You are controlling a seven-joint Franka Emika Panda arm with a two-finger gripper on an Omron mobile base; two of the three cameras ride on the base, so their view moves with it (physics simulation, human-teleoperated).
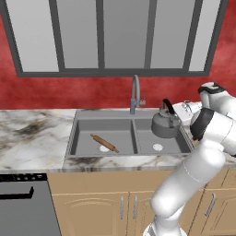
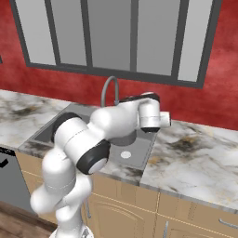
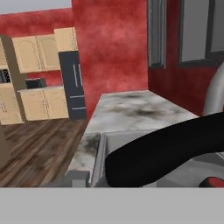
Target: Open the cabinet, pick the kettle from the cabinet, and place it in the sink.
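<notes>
You have the two-finger gripper [image 1: 180, 110] clamped on the black arched handle of the small squat grey metal kettle [image 1: 165, 124]; in the hand view that handle [image 3: 166, 153] runs as a thick black band right across the lower frame. The kettle is dome-shaped and dull grey, its handle rising tall over the lid, and it hangs over the right basin of the dark grey rectangular double-basin sink [image 1: 83, 117]. A wooden rolling pin [image 1: 104, 143] lies in the left basin. The tall arched grey faucet [image 1: 134, 94] stands behind the divider, with marble countertop [image 1: 32, 136] to the left.
</notes>
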